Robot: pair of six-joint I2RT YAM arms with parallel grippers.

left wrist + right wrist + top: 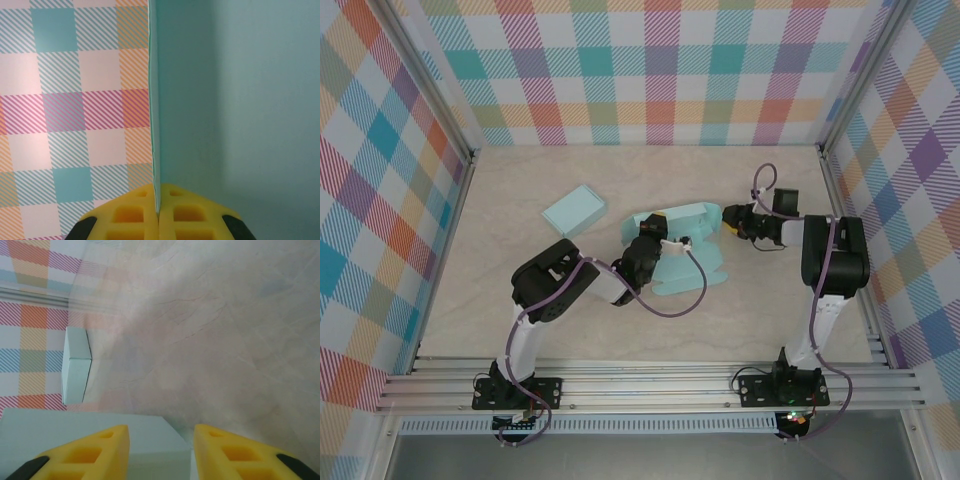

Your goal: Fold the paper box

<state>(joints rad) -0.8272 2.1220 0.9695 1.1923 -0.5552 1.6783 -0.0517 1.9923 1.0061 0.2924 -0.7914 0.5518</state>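
- Your paper box (675, 272) lies in the middle of the table (500, 310), between the two pincers. It is thin, smooth, light blue-green card. It is partly opened out, with a bumpy edge on its near side.
- Your left pincer (159, 202) is squeezed tight on one thin sheet of the box. The sheet stands straight up between the yellow foam pads (130, 215), which have square holes in them.
- Your right pincer (161, 442) is partly open. A flat piece of the box sits beyond its yellow fingers.
- A small closed box (573, 210), the same colour and with sharp corners, rests left of the paper box, apart from it.
- The table looks like pale stone with faint lines. The walls (650, 70) are checked in many colours.
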